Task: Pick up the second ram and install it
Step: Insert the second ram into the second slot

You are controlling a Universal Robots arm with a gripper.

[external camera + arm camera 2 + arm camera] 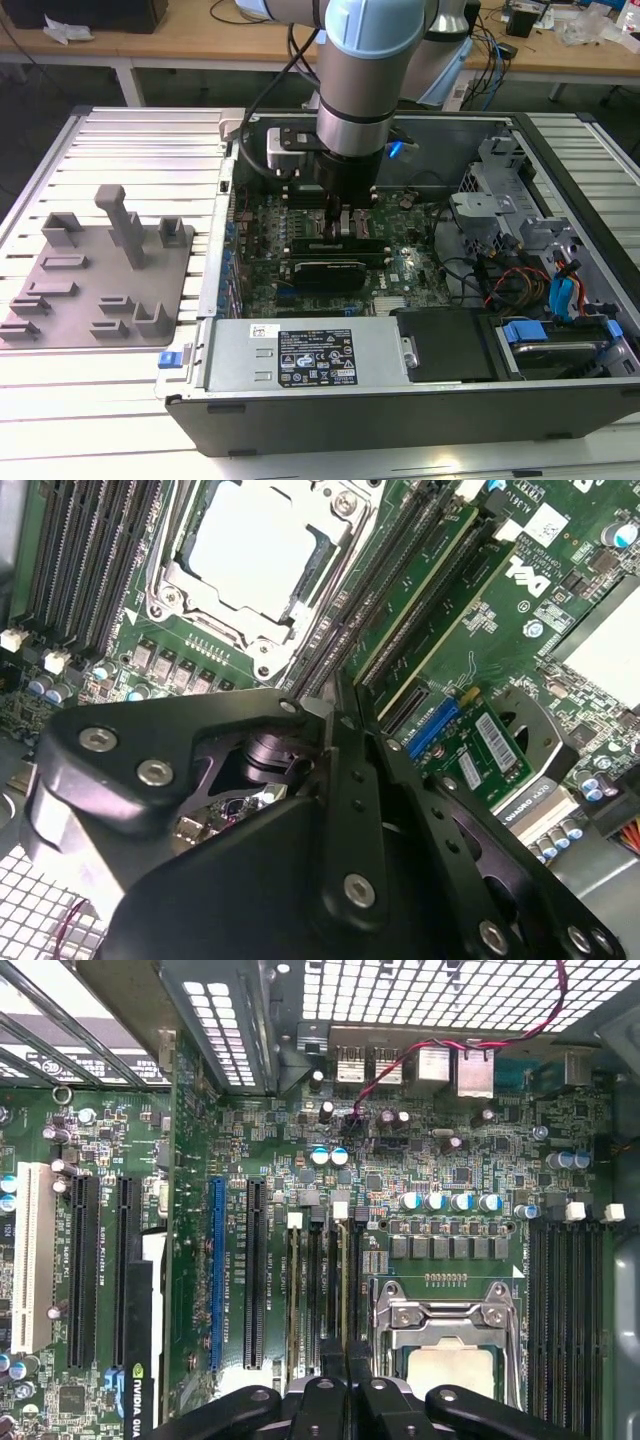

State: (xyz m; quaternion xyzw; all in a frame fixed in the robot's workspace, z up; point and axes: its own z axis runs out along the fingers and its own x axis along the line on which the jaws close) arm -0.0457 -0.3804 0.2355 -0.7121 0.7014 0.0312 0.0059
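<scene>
Claw (336,708), pinched narrow, sits over memory slots (385,570) between the silver processor (255,550) and two green ram sticks (432,580).

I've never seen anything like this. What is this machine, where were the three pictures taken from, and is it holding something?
This is one robot arm reaching down into an opened computer case that lies on a ribbed metal table. The exterior view looks on from outside; both wrist views come from cameras riding on the arm, facing the green motherboard. The black tool at the arm's end sits low over the long memory slots beside the square silver processor. Green memory sticks stand in nearby slots. Whether the tool grips anything, I cannot tell. On the exterior view's left lies a grey fixture plate with upright posts.
</scene>
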